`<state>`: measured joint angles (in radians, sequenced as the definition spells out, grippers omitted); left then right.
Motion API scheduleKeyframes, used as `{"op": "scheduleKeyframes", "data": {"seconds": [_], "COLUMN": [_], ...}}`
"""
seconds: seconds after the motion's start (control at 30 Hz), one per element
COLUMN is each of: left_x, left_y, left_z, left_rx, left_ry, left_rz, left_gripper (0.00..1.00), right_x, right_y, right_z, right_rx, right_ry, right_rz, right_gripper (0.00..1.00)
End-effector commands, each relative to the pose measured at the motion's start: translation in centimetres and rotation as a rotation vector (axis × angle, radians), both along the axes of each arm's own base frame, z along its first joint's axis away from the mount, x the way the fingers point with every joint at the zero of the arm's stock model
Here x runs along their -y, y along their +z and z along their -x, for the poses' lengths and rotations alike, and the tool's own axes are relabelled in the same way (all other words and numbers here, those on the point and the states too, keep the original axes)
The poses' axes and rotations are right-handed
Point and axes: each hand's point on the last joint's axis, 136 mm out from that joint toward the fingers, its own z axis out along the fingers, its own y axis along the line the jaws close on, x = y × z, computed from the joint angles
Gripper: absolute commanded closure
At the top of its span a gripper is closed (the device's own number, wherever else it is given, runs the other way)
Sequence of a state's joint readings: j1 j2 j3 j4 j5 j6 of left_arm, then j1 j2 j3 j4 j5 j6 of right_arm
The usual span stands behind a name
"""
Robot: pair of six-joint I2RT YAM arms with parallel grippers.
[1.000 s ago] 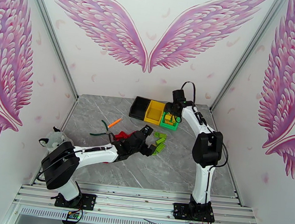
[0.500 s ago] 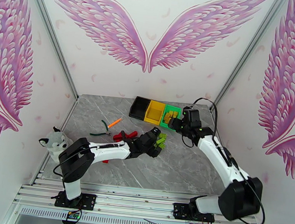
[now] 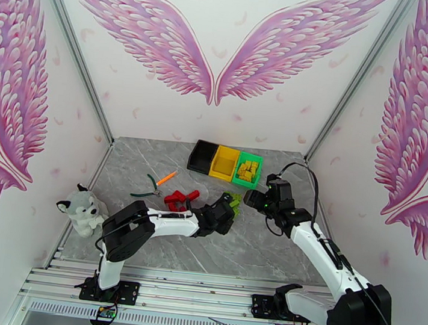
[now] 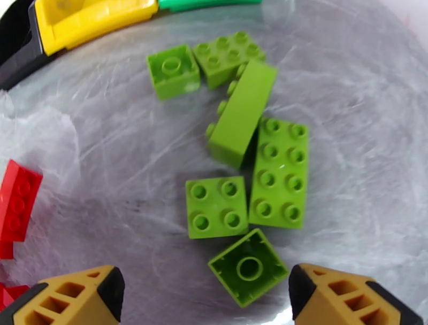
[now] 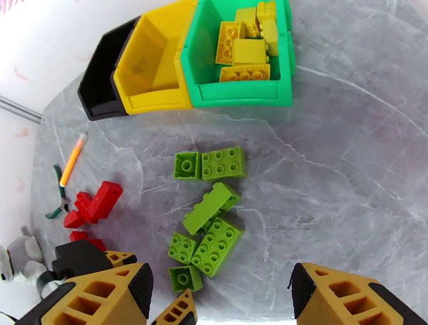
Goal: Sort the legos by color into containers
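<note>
Top external view: the three containers stand in a row at the far side of the table [image 3: 266,250]: black bin [image 3: 201,156], yellow bin [image 3: 224,163], green bin [image 3: 246,184]. The yellow bricks [image 3: 249,169] lie inside the green bin. The green bricks [image 3: 233,199] and red bricks [image 3: 180,198] lie loose on the table, so I judge one colour of three stowed and two left.

Left wrist view: the left gripper [image 4: 206,291] hovers over the green cluster with its jaws spread and empty. An upturned green brick [image 4: 247,267] sits between the fingertips, and five more green bricks lie just beyond it.

Right wrist view: the right gripper [image 5: 219,288] hangs above the table, jaws spread and holding nothing. The yellow and black bins look empty. The green bin holds about six yellow bricks and no green ones. The pliers [image 5: 63,184] lie left of the red bricks.
</note>
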<state>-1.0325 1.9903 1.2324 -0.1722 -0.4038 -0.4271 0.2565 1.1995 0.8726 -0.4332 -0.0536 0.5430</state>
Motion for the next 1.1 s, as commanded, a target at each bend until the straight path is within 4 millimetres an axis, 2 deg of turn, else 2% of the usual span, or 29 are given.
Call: {"op": "scheduleKeyframes", "data": {"seconds": [0.0,0.3,0.67,0.87,1.07], "left_x": [1.1,1.7,0.8,0.7,1.8], "left_y": [0.3,-2.3,-2.4,-2.2,-1.7], "left_z": [0.1,0.0,-2.0,-2.4,-1.6], "left_rx": [0.038,-0.001,0.001,-0.013,-0.038], "left_ry": [0.017,0.03,0.067,0.05,0.004], "left_rz": [0.004,0.013,0.032,0.052,0.098], "left_gripper": [0.16,0.21,0.33,0.46,0.69], "right_x": [-0.4,0.3,0.0,-0.3,-0.6], "right_y": [0.4,0.8,-0.3,-1.1,-1.5], "right_z": [-0.3,-0.2,-0.6,-0.8,-0.9], "right_rx": [0.029,0.05,0.028,0.007,0.002], "right_ry": [-0.004,-0.031,-0.025,-0.016,-0.005], "right_rz": [-0.024,-0.007,-0.007,-0.015,-0.025], "right_gripper": [0.25,0.24,0.23,0.23,0.24]}}
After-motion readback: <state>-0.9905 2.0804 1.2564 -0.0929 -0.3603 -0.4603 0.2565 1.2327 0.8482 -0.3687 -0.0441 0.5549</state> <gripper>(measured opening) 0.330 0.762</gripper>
